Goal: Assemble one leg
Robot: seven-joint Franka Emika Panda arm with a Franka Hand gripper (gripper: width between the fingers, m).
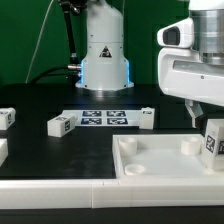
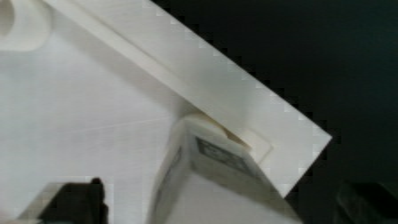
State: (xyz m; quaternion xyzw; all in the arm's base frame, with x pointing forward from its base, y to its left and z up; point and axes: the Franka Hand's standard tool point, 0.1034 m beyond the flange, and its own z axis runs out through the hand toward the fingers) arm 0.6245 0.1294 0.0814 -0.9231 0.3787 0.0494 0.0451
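Note:
A leg (image 1: pixel 212 139), a small white block with a black-and-white tag, stands upright in the corner socket of the large white tray-like piece (image 1: pixel 165 165) at the exterior view's right. My gripper (image 1: pixel 205 120) hangs just above and around it, open. In the wrist view the leg (image 2: pixel 222 170) rises between my fingers. The dark finger (image 2: pixel 75 202) stands clear of it with white tray surface (image 2: pixel 89 110) showing in the gap. Nothing is held.
Loose legs lie on the black table: one (image 1: pixel 60 125) in the middle left, one (image 1: pixel 147 117) beside the marker board (image 1: pixel 105 117), and two (image 1: pixel 5 118) at the exterior view's left edge. The robot base (image 1: pixel 103 55) stands behind the board.

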